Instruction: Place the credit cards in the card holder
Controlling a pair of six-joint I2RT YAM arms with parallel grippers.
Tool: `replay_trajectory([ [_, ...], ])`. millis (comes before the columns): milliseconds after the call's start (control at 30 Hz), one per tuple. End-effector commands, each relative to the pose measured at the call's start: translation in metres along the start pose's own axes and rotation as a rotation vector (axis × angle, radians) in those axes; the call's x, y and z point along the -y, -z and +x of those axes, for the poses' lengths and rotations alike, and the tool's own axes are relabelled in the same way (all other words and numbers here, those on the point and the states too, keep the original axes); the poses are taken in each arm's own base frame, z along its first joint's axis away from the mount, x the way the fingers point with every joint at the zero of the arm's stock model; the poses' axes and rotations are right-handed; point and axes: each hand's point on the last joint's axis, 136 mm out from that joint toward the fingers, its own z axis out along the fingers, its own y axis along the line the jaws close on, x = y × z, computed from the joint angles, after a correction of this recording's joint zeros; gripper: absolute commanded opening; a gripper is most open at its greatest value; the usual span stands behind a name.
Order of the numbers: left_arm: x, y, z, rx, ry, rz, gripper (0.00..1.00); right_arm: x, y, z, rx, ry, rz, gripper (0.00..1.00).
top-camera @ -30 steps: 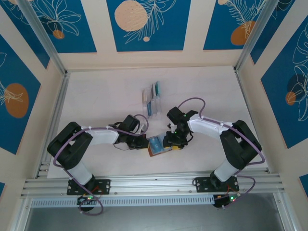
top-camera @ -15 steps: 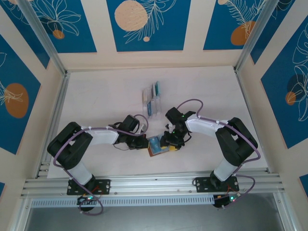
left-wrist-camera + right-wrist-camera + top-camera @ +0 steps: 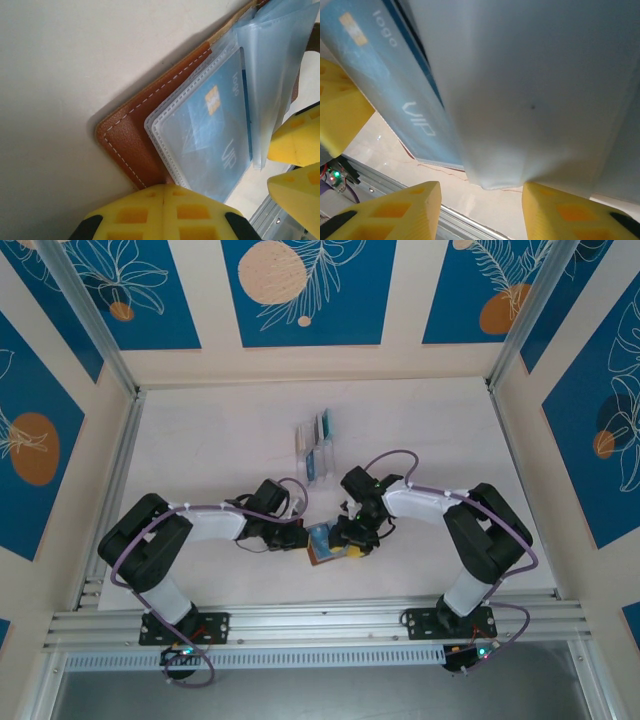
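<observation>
The card holder (image 3: 322, 544), brown leather with pale blue-grey sleeves, lies open near the table's front between both grippers. In the left wrist view its stitched cover (image 3: 130, 145) holds a blue credit card (image 3: 212, 132) marked "VIP" inside a clear sleeve. My left gripper (image 3: 164, 192) is shut, its tips against the cover's near edge. My right gripper (image 3: 480, 200) is open under a loose pale sleeve (image 3: 530, 90); the right finger touches the sleeve, the left finger stands apart. The blue card (image 3: 395, 100) lies beside that sleeve. More credit cards (image 3: 318, 443) stand farther back.
A clear plastic slotted rack (image 3: 306, 436) holding those cards stands behind the holder, mid-table. The table's metal front rail (image 3: 320, 620) runs just in front of the arms. Bare table (image 3: 200, 440) lies to the left and right of the rack.
The right arm has shifted slightly left, toward the card holder, and its jaws have widened a little. The left arm and the holder have stayed put.
</observation>
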Motion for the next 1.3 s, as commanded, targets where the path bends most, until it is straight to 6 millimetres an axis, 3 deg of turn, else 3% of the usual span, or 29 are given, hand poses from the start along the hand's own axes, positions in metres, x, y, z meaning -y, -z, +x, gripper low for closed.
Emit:
replay_trajectory([
  [0,-0.056,-0.012,0.014,-0.010,0.083,-0.189,0.04,-0.001,-0.007,0.011,-0.044,-0.030,-0.018,0.48],
  [400,-0.057,-0.014,0.014,-0.011,0.084,-0.184,0.04,-0.015,-0.008,0.010,-0.054,-0.050,-0.101,0.52],
  [567,-0.057,-0.014,0.015,-0.011,0.084,-0.182,0.04,-0.006,-0.010,0.008,-0.042,-0.077,-0.075,0.52],
  [833,-0.059,-0.014,0.016,-0.012,0.087,-0.185,0.04,-0.002,0.003,-0.005,0.026,-0.047,0.004,0.48],
  [1067,-0.060,-0.015,0.017,-0.016,0.088,-0.188,0.04,-0.004,0.016,-0.013,0.078,0.007,0.083,0.44],
  [1267,-0.061,-0.015,0.018,-0.017,0.089,-0.191,0.04,-0.005,0.017,-0.015,0.089,0.037,0.127,0.43],
])
